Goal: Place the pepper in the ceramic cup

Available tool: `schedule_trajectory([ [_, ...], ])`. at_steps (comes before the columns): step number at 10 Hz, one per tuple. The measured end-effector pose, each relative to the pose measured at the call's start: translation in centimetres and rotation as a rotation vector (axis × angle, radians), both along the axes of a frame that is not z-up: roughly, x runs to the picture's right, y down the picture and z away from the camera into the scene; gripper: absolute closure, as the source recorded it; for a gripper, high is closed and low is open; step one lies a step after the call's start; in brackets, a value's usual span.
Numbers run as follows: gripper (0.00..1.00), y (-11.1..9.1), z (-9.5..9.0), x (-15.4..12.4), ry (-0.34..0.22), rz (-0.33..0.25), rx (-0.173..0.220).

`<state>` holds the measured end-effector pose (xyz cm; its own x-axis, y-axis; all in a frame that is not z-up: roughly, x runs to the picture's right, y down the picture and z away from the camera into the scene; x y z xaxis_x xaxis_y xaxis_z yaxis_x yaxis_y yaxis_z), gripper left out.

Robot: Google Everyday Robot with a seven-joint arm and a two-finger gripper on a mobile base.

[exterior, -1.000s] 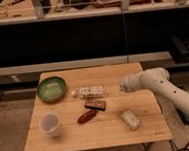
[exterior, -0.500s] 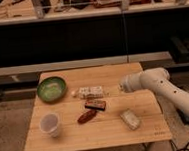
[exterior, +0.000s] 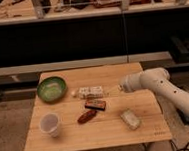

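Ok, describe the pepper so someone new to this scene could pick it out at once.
On the wooden table, look near the middle, between the ceramic cup at the near left and the gripper, which hangs over the right side. The pepper lies just on the camera side of a dark rectangular block. Unlike that boxy block, it is elongated, tapered and glossy red-brown.

dark red pepper [exterior: 86, 116], white ceramic cup [exterior: 50, 124], green bowl [exterior: 39, 90], pincer [exterior: 114, 90] on white arm [exterior: 159, 86] over tan table [exterior: 94, 136]
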<state>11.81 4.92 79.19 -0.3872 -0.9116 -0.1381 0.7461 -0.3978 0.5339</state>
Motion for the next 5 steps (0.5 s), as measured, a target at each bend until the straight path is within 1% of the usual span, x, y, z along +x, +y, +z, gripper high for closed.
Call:
schedule_trajectory([
  [3, 0.2, -0.1, 0.1, 0.1, -0.002, 0.001, -0.001],
  [4, 0.2, -0.8, 0.2, -0.2, -0.014, -0.017, 0.012],
  [5, 0.2, -2.0, 0.3, -0.7, -0.028, -0.051, 0.04],
])
